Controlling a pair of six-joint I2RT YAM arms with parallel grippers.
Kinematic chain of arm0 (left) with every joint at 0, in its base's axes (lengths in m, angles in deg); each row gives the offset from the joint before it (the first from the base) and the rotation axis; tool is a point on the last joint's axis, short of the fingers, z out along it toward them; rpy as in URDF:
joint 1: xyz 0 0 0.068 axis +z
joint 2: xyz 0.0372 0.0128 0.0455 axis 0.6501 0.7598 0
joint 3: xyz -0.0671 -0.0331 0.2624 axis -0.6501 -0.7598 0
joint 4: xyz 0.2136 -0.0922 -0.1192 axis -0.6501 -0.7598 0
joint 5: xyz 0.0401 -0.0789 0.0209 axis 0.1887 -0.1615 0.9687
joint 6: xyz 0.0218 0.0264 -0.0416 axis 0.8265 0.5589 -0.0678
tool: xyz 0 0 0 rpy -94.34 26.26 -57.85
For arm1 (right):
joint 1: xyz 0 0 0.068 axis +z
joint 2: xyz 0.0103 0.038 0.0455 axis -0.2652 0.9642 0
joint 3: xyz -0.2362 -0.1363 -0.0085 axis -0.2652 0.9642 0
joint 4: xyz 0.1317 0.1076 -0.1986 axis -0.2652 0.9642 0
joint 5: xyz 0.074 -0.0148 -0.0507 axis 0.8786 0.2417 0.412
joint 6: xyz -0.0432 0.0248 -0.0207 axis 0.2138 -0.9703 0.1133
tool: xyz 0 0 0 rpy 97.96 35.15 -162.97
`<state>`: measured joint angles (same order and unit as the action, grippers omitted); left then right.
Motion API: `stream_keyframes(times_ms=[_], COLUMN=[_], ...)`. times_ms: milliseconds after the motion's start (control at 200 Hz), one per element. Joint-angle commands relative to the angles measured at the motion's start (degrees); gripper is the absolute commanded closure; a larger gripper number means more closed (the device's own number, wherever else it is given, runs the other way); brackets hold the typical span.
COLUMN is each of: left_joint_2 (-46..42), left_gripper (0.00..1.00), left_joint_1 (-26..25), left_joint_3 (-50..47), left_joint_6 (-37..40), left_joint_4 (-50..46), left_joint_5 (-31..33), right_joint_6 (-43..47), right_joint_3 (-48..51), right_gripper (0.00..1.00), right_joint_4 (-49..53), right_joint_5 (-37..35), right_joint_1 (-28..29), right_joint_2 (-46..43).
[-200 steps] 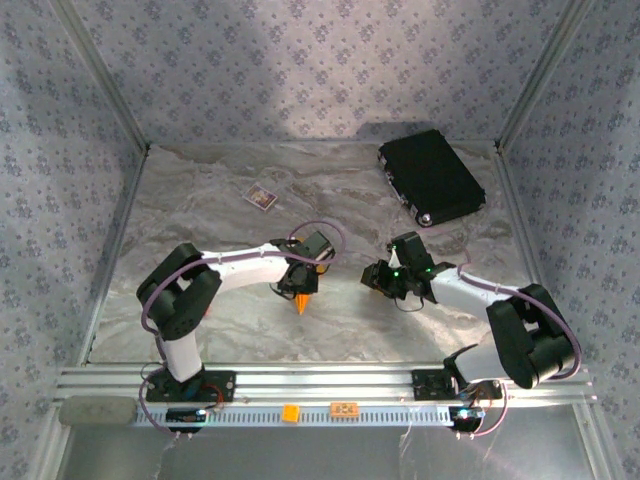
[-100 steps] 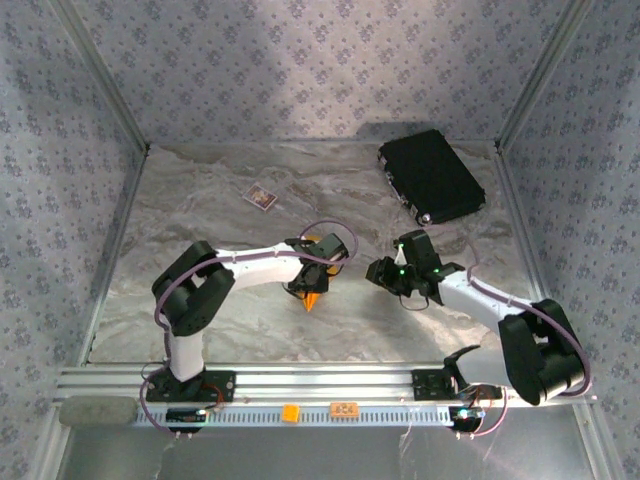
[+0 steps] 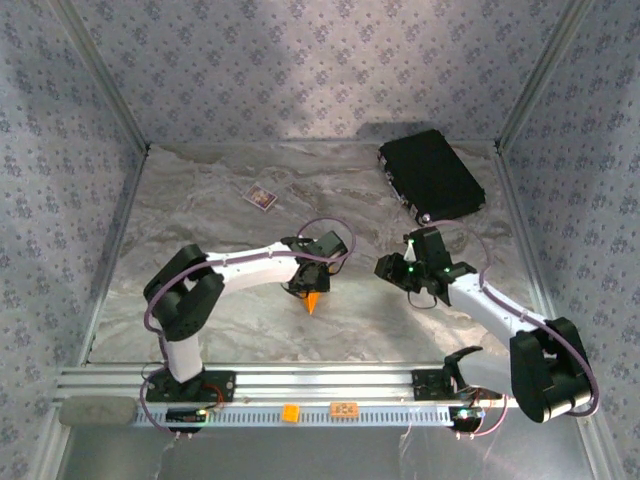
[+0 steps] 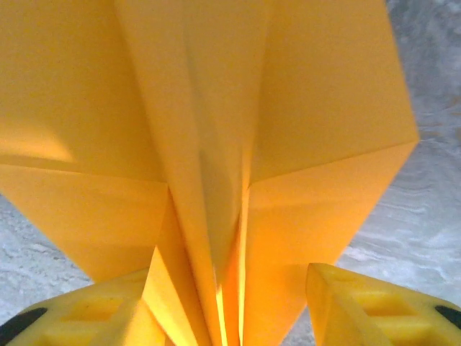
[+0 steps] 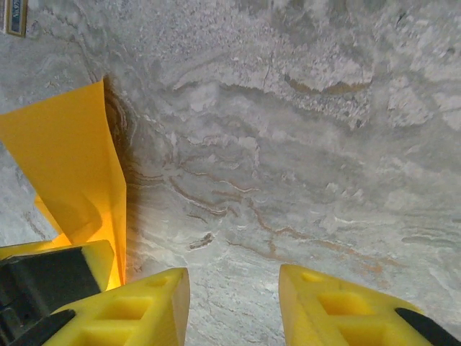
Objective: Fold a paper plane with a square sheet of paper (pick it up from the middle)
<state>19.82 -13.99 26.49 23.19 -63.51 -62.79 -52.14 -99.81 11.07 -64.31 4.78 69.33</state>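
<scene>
Plane (image 4: 202, 108) looks finished. Left gripper (image 4: 230, 292) sits loose around its keel, so I'd call this the release. Right gripper (image 5: 232, 282), just beside the plane, is parted and empty. Next: lift clear without snagging.

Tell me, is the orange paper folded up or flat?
Folded. The paper has a sharp crease down its middle with flaps angling out on both sides, and from above it looks like a narrow point.

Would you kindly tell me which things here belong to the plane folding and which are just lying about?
Job in hand: plane; left pincer; right pincer.
Lying about: black case; card; orange tag.
</scene>
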Motion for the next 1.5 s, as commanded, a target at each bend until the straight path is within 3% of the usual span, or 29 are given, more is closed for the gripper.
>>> stream_keyframes(times_ms=[0, 245, 495, 590, 860, 989, 1194, 1494], left_joint_2=[-3.40, -11.19, -25.28, -30.37, -43.87, -49.48, -54.41, -52.65], left_gripper=[0.48, 0.45, 0.32, 0.27, 0.13, 0.00, 0.00, 0.00], left_joint_1=[-0.39, -0.74, 0.89, 3.24, 11.12, 15.52, 22.14, 31.38], left_joint_3=[0.53, -2.77, -12.73, -17.13, -26.94, -29.77, -32.55, -35.08], left_joint_6=[-1.33, 0.04, 3.14, 3.98, 8.32, 10.34, 14.09, 21.84], left_joint_4=[-2.05, -0.55, 2.61, 3.44, 4.55, 4.13, 4.27, 12.21], left_joint_5=[0.07, 4.96, 15.59, 16.85, 19.24, 21.18, 21.43, 29.07], right_joint_6=[2.44, 8.01, 14.95, 15.91, 24.18, 28.05, 33.36, 36.43], right_joint_3=[-1.84, -4.72, -7.43, -5.80, -0.06, 3.63, 9.00, 12.34], right_gripper=[0.61, 0.50, 0.36, 0.34, 0.30, 0.28, 0.23, 0.23], right_joint_4=[2.99, 6.72, 11.04, 8.94, 1.15, -4.26, -14.85, -38.03], right_joint_5=[-1.84, -7.47, -28.87, -37.61, -51.79, -52.81, -51.31, -37.04], right_joint_1=[-0.78, -1.73, -1.82, -1.97, -3.00, -4.54, -7.87, -16.79], right_joint_2=[-1.55, -7.65, -16.01, -17.74, -18.93, -17.87, -13.71, 1.01])
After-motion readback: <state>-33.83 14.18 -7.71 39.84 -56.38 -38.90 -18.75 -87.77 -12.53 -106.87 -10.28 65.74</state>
